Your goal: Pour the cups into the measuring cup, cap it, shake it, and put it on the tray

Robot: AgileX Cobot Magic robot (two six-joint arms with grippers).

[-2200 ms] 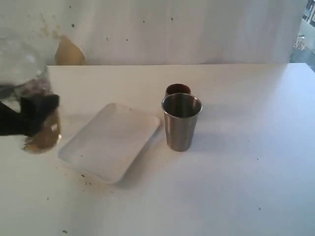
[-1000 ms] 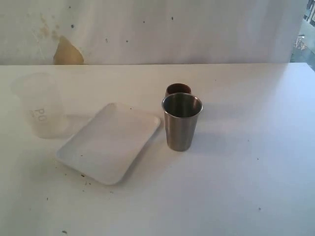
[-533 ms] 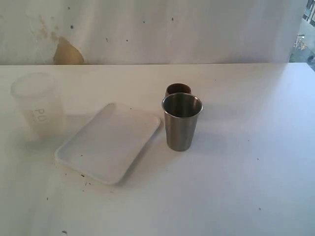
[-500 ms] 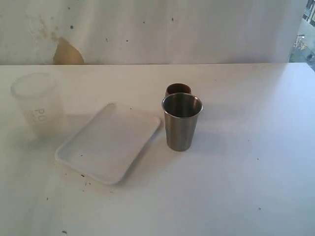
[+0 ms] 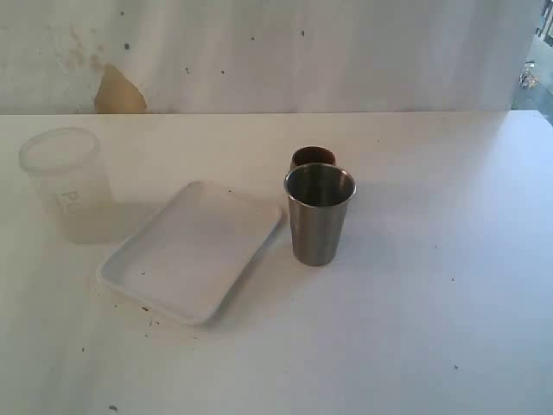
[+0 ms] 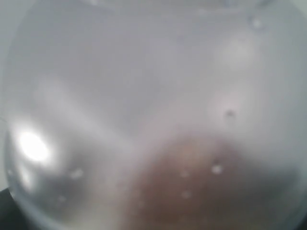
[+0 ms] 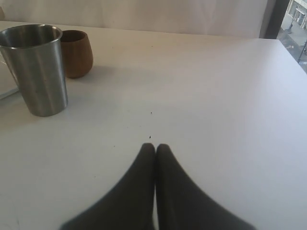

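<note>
Right claw: clenched, empty, parked clear of the tapered stainless-steel tumbler.
Left claw: a cloudy container blocks its camera, held in its grasp.
Flat white rectangular tray: beside the tumbler, awaiting delivery.

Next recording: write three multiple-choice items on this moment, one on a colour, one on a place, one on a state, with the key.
1. What colour is the tray? A white; B black; C red.
2. Where does the wooden cup stand in the exterior view? A on the tray; B just behind the steel tumbler; C in front of the tray.
3. How do the jaws of the right gripper stand? A wide open; B shut on the tumbler; C shut, empty.
Key: 1 A, its whole surface is white. 2 B, its brown rim peeks over the tumbler's rim. 3 C, the right wrist view shows the black jaws pressed together with nothing between them.
</note>
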